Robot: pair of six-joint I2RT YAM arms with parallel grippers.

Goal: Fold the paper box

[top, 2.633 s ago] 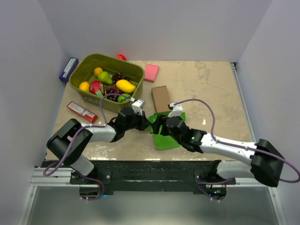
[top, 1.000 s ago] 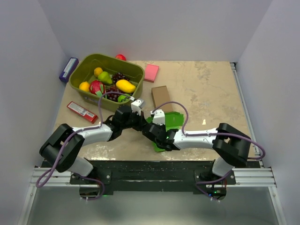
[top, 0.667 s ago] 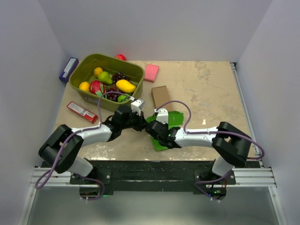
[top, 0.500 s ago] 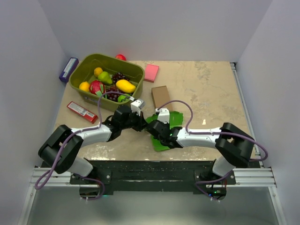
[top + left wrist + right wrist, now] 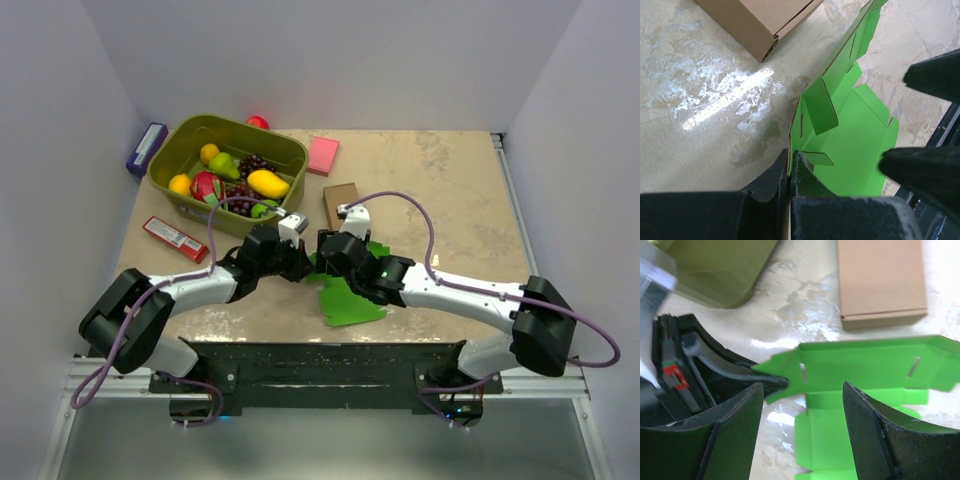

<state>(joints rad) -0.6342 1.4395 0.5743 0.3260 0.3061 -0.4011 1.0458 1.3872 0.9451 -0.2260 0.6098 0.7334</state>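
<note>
Grip: left jaws pressed together, pinching the left edge of the paper box [image 5: 850,135] at bottom centre of the left wrist view. The right jaws are spread wide and grip nothing; the card lies just ahead of them.

One long panel stands raised, its long axis left to right across the right wrist view. The rest lies flat on the bench [image 5: 450,190].

Top view: the blank is lower centre, just below the brown cardboard box [image 5: 343,206].

Judgement: right jaws are nearer the free panel.

The right gripper [image 5: 802,388] has stayed wide open and moved from the near part of the green paper box [image 5: 352,305] toward its far edge.
</note>
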